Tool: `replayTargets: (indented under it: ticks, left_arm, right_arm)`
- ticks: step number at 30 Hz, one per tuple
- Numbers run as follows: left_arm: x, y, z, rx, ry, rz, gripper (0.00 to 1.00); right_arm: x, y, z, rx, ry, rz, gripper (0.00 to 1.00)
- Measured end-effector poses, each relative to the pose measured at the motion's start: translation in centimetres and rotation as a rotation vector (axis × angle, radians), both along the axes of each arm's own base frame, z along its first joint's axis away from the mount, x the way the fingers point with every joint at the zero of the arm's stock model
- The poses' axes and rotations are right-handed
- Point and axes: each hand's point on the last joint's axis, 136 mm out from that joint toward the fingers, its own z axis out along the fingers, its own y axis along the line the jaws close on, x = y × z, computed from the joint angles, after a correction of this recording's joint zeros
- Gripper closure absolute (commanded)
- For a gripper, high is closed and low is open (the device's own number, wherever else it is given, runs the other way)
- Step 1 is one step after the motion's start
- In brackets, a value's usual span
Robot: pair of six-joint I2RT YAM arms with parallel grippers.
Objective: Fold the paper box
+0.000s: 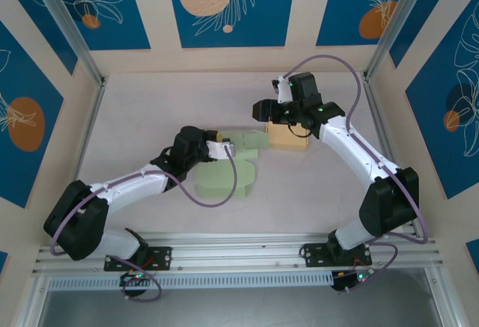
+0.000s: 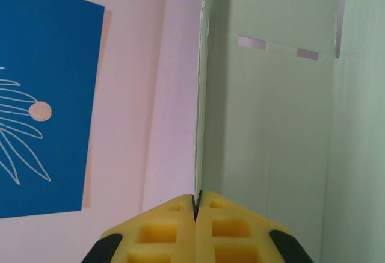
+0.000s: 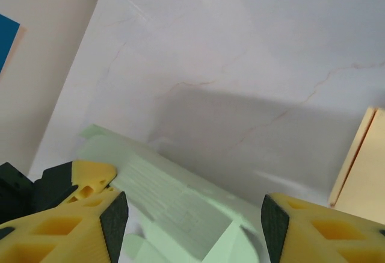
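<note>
One paper box (image 1: 228, 173): green, edge pinched in your left claw (image 2: 197, 206).
One tan box (image 1: 288, 136): just beside it.
One right claw (image 3: 192, 218): wide.

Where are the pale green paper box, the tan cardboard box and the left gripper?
pale green paper box (image 1: 217, 181): top view, flat panel.
tan cardboard box (image 1: 293, 141): top view, top face.
left gripper (image 2: 197, 206): left wrist view, between shut pads.

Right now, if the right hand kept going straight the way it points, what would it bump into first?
Most likely the green paper box, lying just ahead of the open right hand. Beyond it is the table. Depth is hard to judge.
</note>
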Motion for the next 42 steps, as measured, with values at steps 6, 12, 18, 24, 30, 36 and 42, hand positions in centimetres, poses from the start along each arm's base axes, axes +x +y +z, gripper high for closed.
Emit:
replayTargets:
  ticks: [6, 12, 18, 24, 30, 36, 42]
  left_arm:
    - [0.4, -0.1, -0.6, 0.006, -0.011, 0.007, 1.0]
    - [0.4, -0.2, -2.8, 0.039, 0.007, -0.001, 1.0]
    - [0.6, -0.2, -4.3, 0.076, 0.018, -0.004, 1.0]
    - [0.7, -0.1, -4.9, 0.086, 0.026, 0.003, 1.0]
    - [0.8, 0.1, -4.8, 0.086, 0.006, 0.016, 1.0]
    - [0.8, 0.0, -4.6, 0.094, -0.018, 0.013, 1.0]
    - [0.7, -0.2, -4.3, 0.108, -0.056, 0.012, 1.0]
  right_arm:
    - [-1.4, 2.3, -2.2, 0.045, 0.15, -0.005, 0.38]
    - [-1.4, 3.9, -5.7, 0.017, 0.256, 0.005, 0.38]
    - [-0.6, 4.5, -7.4, -0.002, 0.298, -0.002, 0.39]
    - [-0.7, 4.9, -8.1, 0.004, 0.326, -0.013, 0.42]
    - [-1.4, 5.7, -8.5, 0.005, 0.341, 0.002, 0.42]
    - [-1.6, 6.4, -10.2, -0.002, 0.384, 0.008, 0.43]
    - [-1.5, 6.6, -11.4, -0.012, 0.409, 0.007, 0.43]
